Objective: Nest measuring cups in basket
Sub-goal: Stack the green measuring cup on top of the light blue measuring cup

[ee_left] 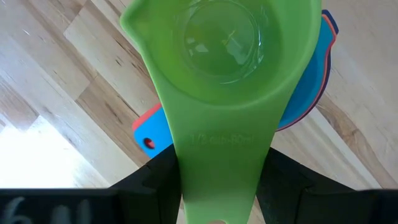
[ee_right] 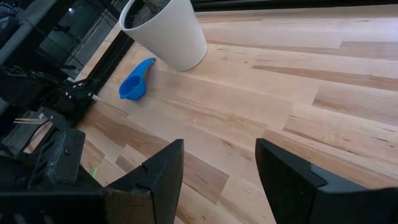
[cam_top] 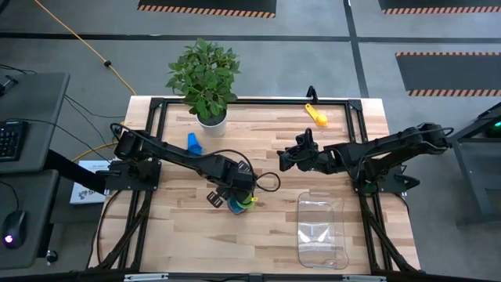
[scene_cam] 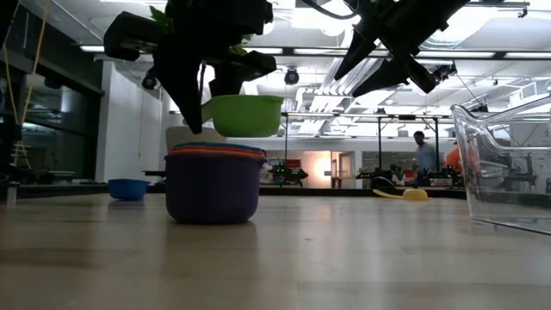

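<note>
Nesting was partly done: a stack of cups (scene_cam: 213, 182) stood on the counter (cam_top: 266, 235), outside the clear basket (cam_top: 322, 231). The light blue cup (ee_right: 133, 85) and yellow cup (cam_top: 316, 115) lay apart. The left pincer (ee_left: 217, 186) gripped the green cup (scene_cam: 246, 114) by its handle, just above the stack. The right pincer (ee_right: 217, 177) hung open, empty.

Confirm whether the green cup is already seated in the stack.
No: in the low view the green cup hangs clear above the stack, held by the left end effector.
</note>
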